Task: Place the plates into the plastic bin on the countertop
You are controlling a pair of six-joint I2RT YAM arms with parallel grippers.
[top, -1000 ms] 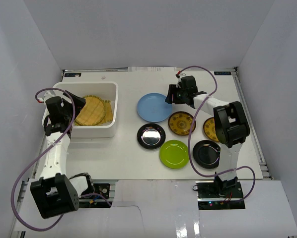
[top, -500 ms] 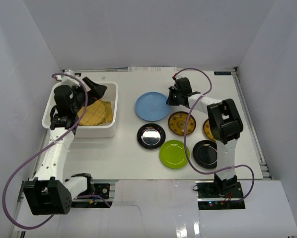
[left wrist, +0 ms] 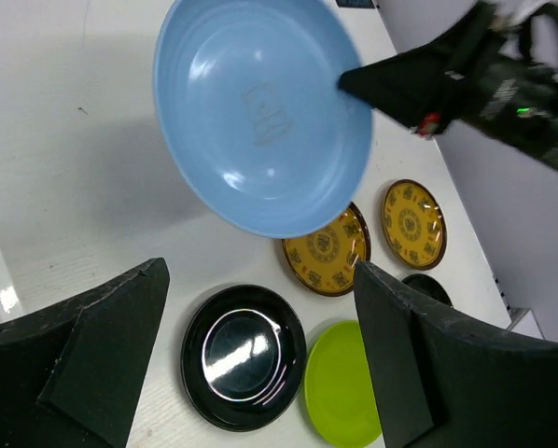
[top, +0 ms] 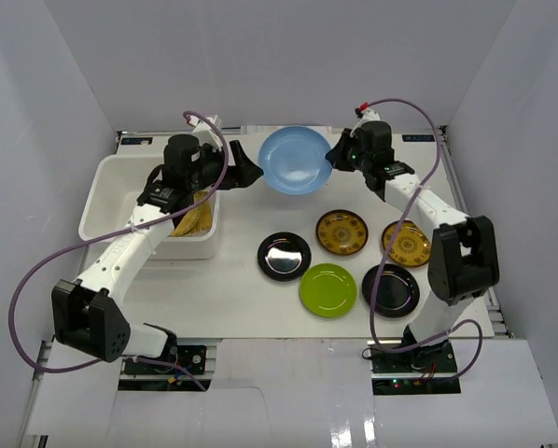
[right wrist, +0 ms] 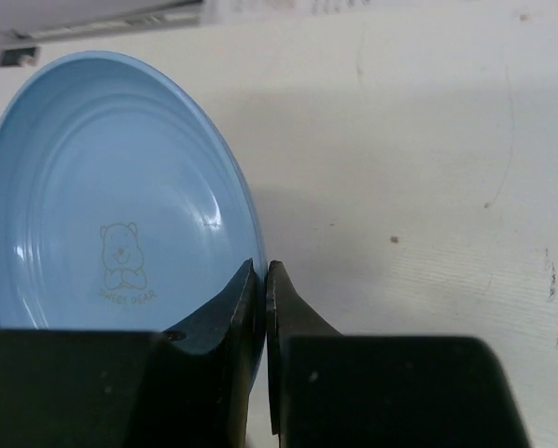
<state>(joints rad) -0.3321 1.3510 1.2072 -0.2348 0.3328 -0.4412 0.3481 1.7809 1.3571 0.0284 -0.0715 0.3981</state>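
Note:
My right gripper [top: 338,156] is shut on the rim of a light blue plate [top: 296,161], holding it tilted above the countertop [top: 251,299]. In the right wrist view the two fingers pinch the blue plate [right wrist: 111,205] at its right edge, where my right gripper [right wrist: 264,273] closes. My left gripper [top: 245,173] stands open just left of that plate, nothing between its fingers [left wrist: 92,350]. From the left wrist the blue plate [left wrist: 260,112] hangs ahead. The white plastic bin [top: 120,182] at the left holds yellow woven plates [top: 197,217].
Five plates lie flat on the countertop: a black one [top: 285,255], a lime green one [top: 327,290], another black one [top: 389,289] and two gold-patterned ones [top: 342,232] [top: 405,243]. Grey walls close in on three sides.
The right gripper closed on the blue plate's rim and raised it off the table toward the back. The left arm swung out of the bin and rightward to the plate.

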